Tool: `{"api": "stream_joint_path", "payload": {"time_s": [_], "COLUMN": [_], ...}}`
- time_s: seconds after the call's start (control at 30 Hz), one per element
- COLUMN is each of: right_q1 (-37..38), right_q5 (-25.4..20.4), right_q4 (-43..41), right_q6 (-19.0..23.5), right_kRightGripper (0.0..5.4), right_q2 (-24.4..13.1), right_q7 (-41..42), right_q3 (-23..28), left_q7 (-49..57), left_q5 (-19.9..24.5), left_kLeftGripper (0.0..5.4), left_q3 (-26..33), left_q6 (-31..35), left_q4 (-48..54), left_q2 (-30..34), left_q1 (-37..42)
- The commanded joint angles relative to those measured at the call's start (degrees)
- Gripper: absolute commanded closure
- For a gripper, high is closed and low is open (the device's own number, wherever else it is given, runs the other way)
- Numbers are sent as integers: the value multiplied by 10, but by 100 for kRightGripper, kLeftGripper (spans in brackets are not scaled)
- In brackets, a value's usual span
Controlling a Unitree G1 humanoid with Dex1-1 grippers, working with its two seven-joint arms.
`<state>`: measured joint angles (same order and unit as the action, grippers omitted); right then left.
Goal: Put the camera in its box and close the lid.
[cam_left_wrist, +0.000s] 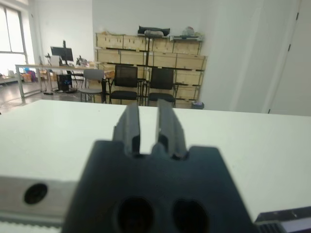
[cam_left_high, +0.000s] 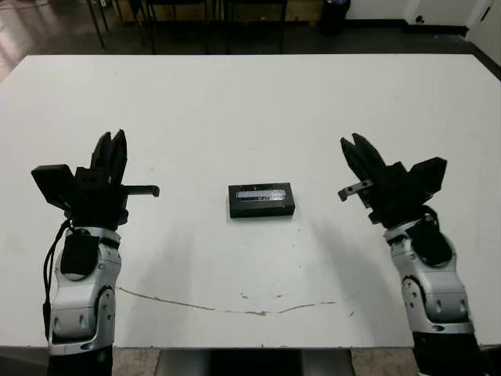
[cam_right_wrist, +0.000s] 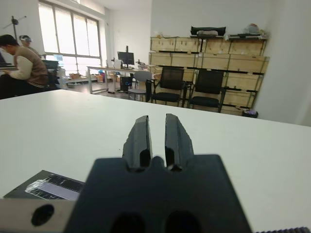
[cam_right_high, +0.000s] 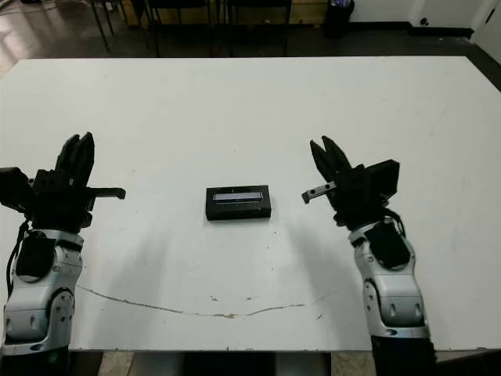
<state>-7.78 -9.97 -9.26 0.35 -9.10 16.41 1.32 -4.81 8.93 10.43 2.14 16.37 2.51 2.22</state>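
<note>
The box point(cam_left_high: 262, 210) lies in the middle of the table, black on the outside. The lid point(cam_left_high: 261, 193) rests flat on top of it, its pale strip facing up; the lid point(cam_right_wrist: 48, 187) also shows in the right wrist view. The camera is hidden, and none of the tray's white lining shows. My left gripper point(cam_left_high: 111, 139) hovers well to the left of the box, its fingers point(cam_left_wrist: 130, 124) a narrow gap apart and holding nothing. My right gripper point(cam_left_high: 354, 142) hovers about as far to the right, its fingers point(cam_right_wrist: 141, 136) also slightly apart and empty.
A thin dark scratch point(cam_left_high: 235, 309) runs across the white table point(cam_left_high: 250, 102) near its front edge. Chairs point(cam_right_wrist: 204, 87) and stacked crates stand beyond the far edge. A person point(cam_right_wrist: 22, 58) sits at a desk far off.
</note>
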Motion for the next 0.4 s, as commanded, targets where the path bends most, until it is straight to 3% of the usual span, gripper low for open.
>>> {"api": "stream_joint_path", "payload": {"time_s": [0.03, 0.17, 0.4], "right_q1": [-13, -21, -19], "right_q5": [17, 22, 35], "right_q4": [10, 19, 13], "right_q6": [6, -1, 28], "right_kRightGripper": [540, 540, 540], "right_q2": [8, 11, 13], "right_q7": [-23, -26, -34], "right_q3": [-2, -7, -20], "left_q7": [8, 13, 18], "left_q5": [10, 22, 18], "left_kLeftGripper": [537, 537, 537], "left_q3": [-1, -5, -21], "left_q6": [8, 19, 29], "left_q4": [-11, -3, 20], "left_q2": [-3, -9, -6], "left_q1": [9, 14, 15]}}
